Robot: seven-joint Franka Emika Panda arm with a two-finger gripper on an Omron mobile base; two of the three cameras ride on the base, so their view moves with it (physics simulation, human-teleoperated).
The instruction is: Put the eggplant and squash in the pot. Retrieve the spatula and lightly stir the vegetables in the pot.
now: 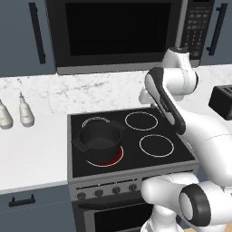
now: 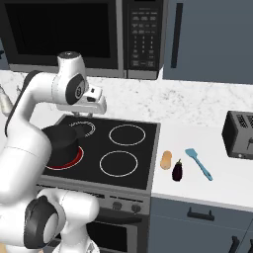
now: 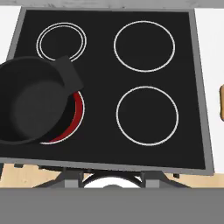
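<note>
White kitchen surface (image 2: pixel 197 190) holds squash (image 2: pixel 167 159), eggplant (image 2: pixel 178 170) and spatula (image 2: pixel 198 163), at three o'clock from the empty pot (image 1: pixel 99 138). Nothing done yet; pincer's (image 2: pixel 97 107) width unclear.

A black microwave (image 1: pixel 122 34) hangs at twelve o'clock above the stove (image 1: pixel 131 136); white bench (image 1: pixel 31 154) spreads at nine, marble backsplash (image 1: pixel 90 93) behind.
</note>
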